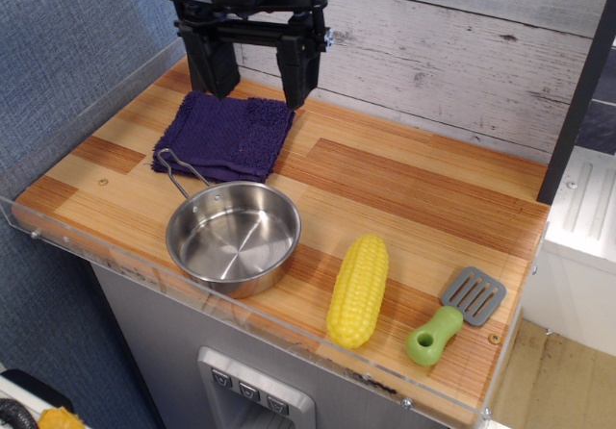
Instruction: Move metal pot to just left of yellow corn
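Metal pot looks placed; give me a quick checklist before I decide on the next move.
1. metal pot sits upright on the counter: ok.
2. Pot lies left of the yellow corn, a narrow gap between them, not touching: ok.
3. hand is open, empty and raised at the back, above the purple cloth: ok.
4. Pot's wire handle reaches to the cloth's front edge; whether it rests on it: cannot tell.
5. Pot near the counter's front edge, inside the clear guard: ok.
6. spatula right of the corn, out of the way: ok.
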Available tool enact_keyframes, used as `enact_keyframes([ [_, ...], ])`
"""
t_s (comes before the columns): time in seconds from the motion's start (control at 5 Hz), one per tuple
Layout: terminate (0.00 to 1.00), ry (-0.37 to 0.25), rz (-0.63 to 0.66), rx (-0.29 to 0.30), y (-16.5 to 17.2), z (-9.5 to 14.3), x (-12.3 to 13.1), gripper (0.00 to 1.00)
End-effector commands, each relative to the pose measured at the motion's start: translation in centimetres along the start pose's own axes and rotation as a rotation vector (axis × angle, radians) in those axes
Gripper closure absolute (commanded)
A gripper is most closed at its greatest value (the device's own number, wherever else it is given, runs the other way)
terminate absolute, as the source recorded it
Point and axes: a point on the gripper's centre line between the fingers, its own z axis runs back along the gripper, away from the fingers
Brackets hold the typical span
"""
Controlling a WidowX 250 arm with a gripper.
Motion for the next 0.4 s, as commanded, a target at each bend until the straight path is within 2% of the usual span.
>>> enact_keyframes([
  [0.0, 0.00, -0.041, -0.011, 0.006, 0.05, 1.50, -0.02, 0.00],
  [0.2, 1.00, -0.041, -0.011, 0.006, 0.05, 1.50, -0.02, 0.00],
])
